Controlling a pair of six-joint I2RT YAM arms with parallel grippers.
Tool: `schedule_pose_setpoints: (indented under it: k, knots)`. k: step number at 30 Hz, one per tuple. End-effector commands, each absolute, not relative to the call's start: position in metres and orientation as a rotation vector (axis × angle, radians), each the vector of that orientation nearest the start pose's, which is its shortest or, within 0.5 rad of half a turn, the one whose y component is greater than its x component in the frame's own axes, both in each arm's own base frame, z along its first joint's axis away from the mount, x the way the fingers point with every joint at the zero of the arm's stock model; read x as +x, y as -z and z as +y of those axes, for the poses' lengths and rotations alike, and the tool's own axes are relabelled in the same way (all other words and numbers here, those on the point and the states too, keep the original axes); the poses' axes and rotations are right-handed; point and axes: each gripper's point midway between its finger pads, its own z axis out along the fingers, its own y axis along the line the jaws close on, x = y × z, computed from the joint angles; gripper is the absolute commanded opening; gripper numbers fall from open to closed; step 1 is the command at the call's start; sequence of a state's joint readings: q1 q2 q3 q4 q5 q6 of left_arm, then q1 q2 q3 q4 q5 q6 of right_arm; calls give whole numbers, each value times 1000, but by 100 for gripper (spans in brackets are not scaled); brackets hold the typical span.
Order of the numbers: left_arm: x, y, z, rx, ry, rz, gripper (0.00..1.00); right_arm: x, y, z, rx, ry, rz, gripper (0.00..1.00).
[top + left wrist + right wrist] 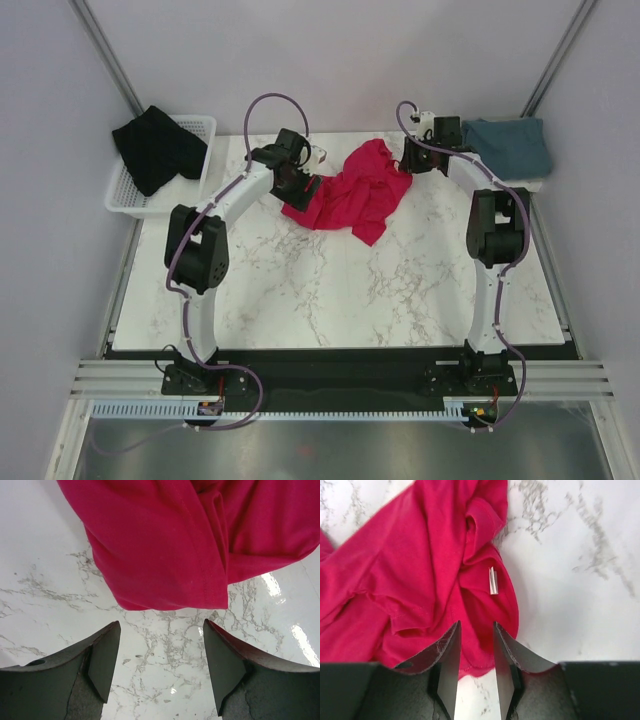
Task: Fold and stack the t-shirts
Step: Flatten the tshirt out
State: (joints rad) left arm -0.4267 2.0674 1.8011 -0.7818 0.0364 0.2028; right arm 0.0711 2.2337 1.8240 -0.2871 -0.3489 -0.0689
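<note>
well, starting at the near edge, the marble desk [330,300] is bare stone up to the far half, where both arms reach in from either side.

the left tool [162,625] hangs wide open and empty over bare marble. in its own view the hem of the crimson t-shirt [165,540] lies just ahead at 12 o'clock, near the fingertips but not between them. in the top view that puts the left tool [303,178] at the shirt's 9 o'clock edge.

the right tool [476,625] stands only a little parted, a narrow gap. nothing looks pinched in it, and red cloth shows through the gap below. it sits over the collar end, with the white label [492,580] just past the tips at 12 o'clock. from above, the right tool [412,160] is at the shirt's 2 o'clock end.

so the crimson t-shirt [352,192] lies crumpled between the two tools, its long axis running roughly 8 to 2 o'clock. the right tool is the nearer, being already above cloth. the left has to advance toward 12 in its own view to reach the hem.

farther back, the black t-shirt [155,148] drapes over the white wire basket [125,200] at 10 o'clock. the blue-grey t-shirt [510,147] lies folded at 2 o'clock.
</note>
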Motion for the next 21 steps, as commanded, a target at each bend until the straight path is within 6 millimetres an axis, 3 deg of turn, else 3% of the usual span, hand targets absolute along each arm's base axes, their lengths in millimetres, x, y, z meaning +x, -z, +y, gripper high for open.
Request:
schedule_pose_setpoints:
  k: [1,9,21]
  knots:
    - [434,-111,-205,855,128,2467,75,592,-92,131,-349,-537,2191,40]
    - [426,-92,-201,892,83,2507,75,607,-93,143,-333,-619,2148,40]
    - [432,-79,-205,924,28,2513,75,624,-63,147,-312,-625,2153,43]
